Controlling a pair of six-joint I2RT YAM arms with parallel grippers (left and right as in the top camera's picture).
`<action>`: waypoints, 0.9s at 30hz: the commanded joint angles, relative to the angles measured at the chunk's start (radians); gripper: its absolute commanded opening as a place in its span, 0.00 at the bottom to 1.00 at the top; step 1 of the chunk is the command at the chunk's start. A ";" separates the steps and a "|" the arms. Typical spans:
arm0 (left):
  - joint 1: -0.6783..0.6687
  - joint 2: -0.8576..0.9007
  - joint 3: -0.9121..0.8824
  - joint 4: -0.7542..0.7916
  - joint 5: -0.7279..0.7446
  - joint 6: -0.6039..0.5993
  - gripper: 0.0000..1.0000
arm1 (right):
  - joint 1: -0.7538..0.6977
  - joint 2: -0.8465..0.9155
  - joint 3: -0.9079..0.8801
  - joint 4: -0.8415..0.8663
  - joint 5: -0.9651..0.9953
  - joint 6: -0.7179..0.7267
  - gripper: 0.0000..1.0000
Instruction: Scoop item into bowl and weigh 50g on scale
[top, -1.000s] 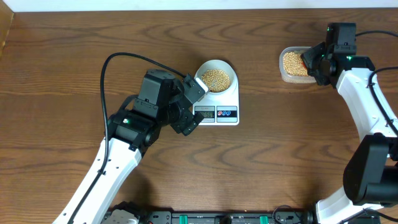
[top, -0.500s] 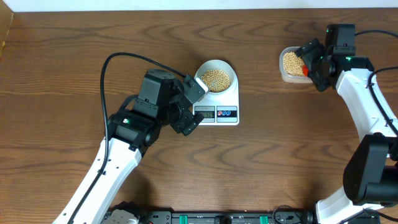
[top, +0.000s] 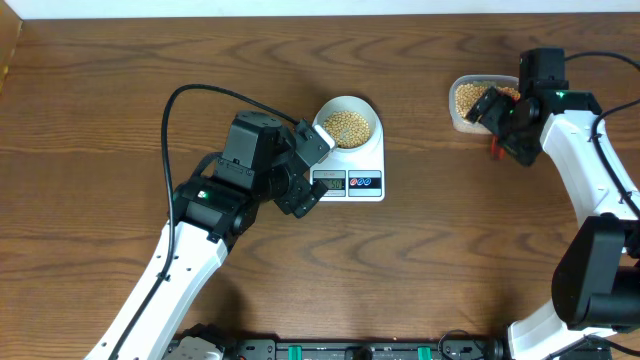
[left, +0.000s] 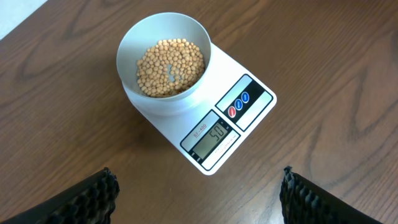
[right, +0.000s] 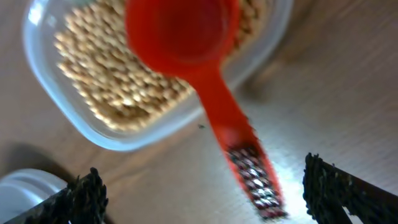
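The white bowl (top: 347, 122) (left: 165, 62) stands on the flat white scale (top: 362, 182) (left: 242, 118) and holds a heap of tan beans (left: 171, 67). The scale's display reads 50. My left gripper (top: 309, 172) (left: 199, 202) hovers open just left of the scale, with nothing between its fingers (left: 93, 199). My right gripper (top: 503, 125) (right: 202, 193) is open beside the clear tub of beans (top: 468, 103) (right: 112, 93). A red scoop (right: 186, 37) rests with its cup over the tub, its handle (right: 252, 168) lying loose between the spread fingers.
Brown wood table (top: 450, 260) all round. The red scoop's handle end (top: 495, 151) pokes out below the tub. A white rounded thing (right: 25, 190) shows at the lower left of the right wrist view. The left arm's black cable (top: 190, 95) arcs over the table.
My right gripper has opened and let go of the red scoop, then drawn back a little from the tub. The left arm, bowl and scale have not moved.
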 joint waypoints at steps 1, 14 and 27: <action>0.002 -0.004 0.001 0.000 0.012 0.009 0.86 | 0.009 -0.019 -0.003 -0.020 0.062 -0.076 0.99; 0.002 -0.004 0.000 0.000 0.012 0.009 0.86 | 0.009 -0.023 0.052 -0.026 0.059 -0.414 0.99; 0.002 -0.003 0.000 0.000 0.012 0.009 0.86 | 0.009 -0.023 0.241 -0.210 0.056 -0.661 0.99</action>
